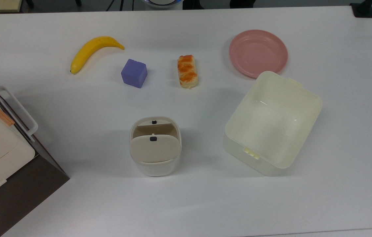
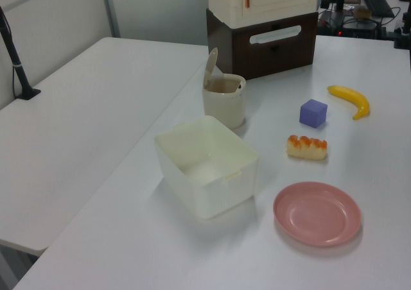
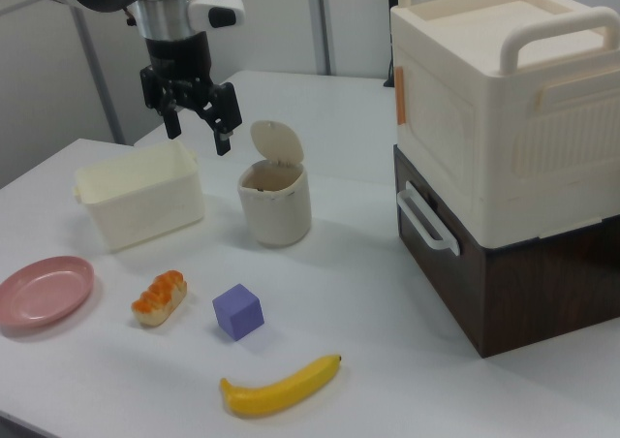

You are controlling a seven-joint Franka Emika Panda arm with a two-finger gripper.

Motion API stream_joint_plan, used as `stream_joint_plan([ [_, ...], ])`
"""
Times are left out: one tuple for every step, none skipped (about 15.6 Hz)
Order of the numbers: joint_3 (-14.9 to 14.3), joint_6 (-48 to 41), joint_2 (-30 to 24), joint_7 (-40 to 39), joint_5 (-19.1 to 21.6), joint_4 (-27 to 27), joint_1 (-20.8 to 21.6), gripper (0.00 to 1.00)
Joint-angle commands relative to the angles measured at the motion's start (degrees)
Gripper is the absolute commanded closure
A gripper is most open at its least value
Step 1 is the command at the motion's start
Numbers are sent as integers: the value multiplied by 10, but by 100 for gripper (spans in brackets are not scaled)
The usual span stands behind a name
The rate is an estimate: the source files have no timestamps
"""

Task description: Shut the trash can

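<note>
From my console I see the black two-finger pincer [image 3: 201, 123] hanging in the air with its fingers spread apart, gripping nothing. In the right view it hovers above the gap between the larger lidless cream rectangular plastic tub [image 3: 140, 205] and the small cream-white rounded-square plastic trash can [image 3: 275, 202], up and to the right view's left of the can, not touching either.

The trash can stands upright on the white table [image 1: 186, 204], its beige hinged flap lid [image 3: 276, 144] raised and tilted back, so the mouth is open; a small dark button [image 1: 153, 139] shows on the lid in the top view.

Lower than the pincer in the right view lie a pink round plate [image 3: 41, 291], a glazed orange-topped bread roll [image 3: 159, 297], a purple cube [image 3: 237, 311] and a yellow banana [image 3: 281, 387]. Far to the right view's right of the pincer sits a cream box with handles on a dark brown drawer unit [image 3: 504, 176].

I can read no brand, label or writing on anything here
</note>
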Motion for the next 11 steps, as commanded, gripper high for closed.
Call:
stream_joint_plan([
  [-8,-10,0,-17,-28,1,26,0],
  [-10,-10,0,-24,-27,2,25,0],
  [-10,-11,0,-28,-29,2,26,0],
  [-10,-12,-1,-30,-31,2,26,0],
  [-10,-11,0,-41,-35,2,25,0],
  [-10,-13,0,-61,-39,2,25,0],
  [-10,-16,-2,-71,-39,2,24,0],
  [-10,-31,-3,-72,-39,3,24,0],
  [-11,-50,-3,-76,-44,5,25,0],
  [-11,-52,-3,-81,-47,9,24,0],
  [-11,-55,-3,-86,-48,9,24,0],
])
